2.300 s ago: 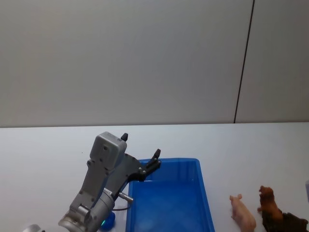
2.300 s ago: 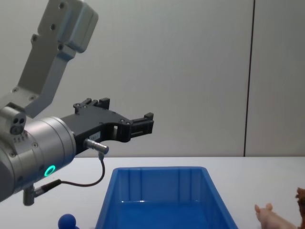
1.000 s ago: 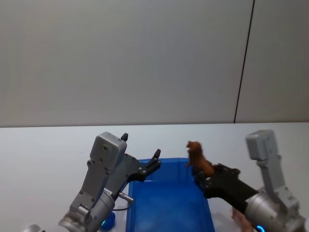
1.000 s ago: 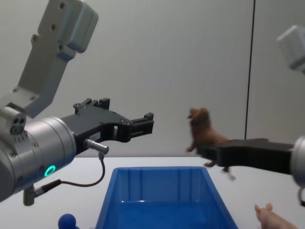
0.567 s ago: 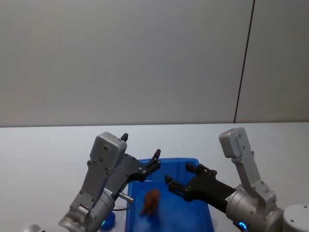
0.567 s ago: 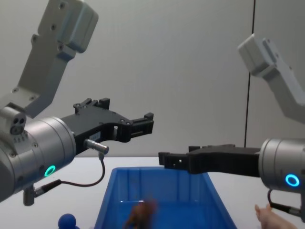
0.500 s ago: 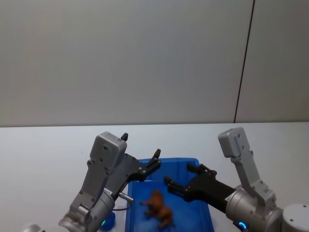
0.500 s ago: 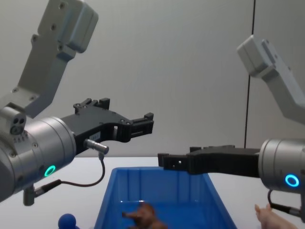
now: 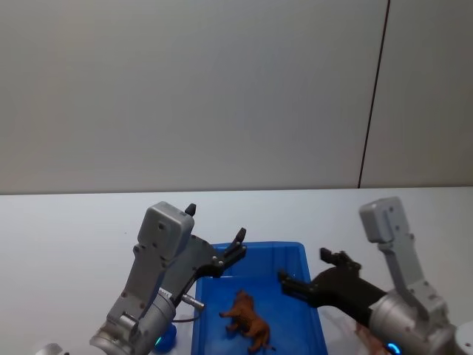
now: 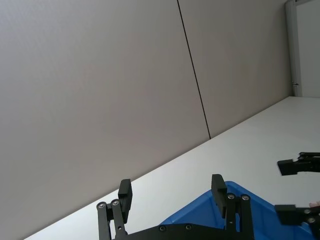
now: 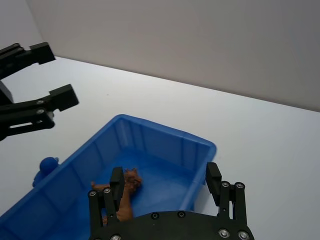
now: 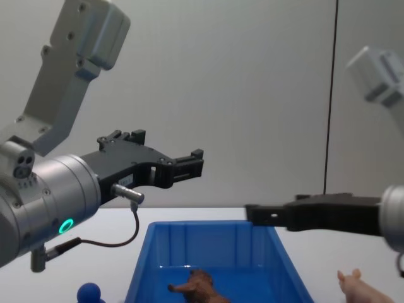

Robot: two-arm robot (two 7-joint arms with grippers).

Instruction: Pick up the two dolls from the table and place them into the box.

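Note:
The dark brown doll (image 9: 250, 324) lies inside the blue box (image 9: 259, 245), on its floor, and shows there in the chest view (image 12: 199, 283) and the right wrist view (image 11: 122, 192). The pale pink doll (image 12: 360, 287) stands on the white table (image 9: 66, 237), right of the box (image 12: 208, 224). My right gripper (image 9: 304, 266) hangs open and empty above the box's right rim (image 11: 165, 132). My left gripper (image 9: 216, 222) is open and empty over the box's far left corner, and appears so in the left wrist view (image 10: 171, 182).
A small blue ball (image 9: 166, 336) sits on the table just left of the box, under my left arm. A plain grey wall (image 9: 222, 89) with a dark vertical seam rises behind the table.
My right gripper carried the brown doll from the table to above the box and opened. The doll dropped and settled on the box floor. The right gripper has since drawn back to the right.

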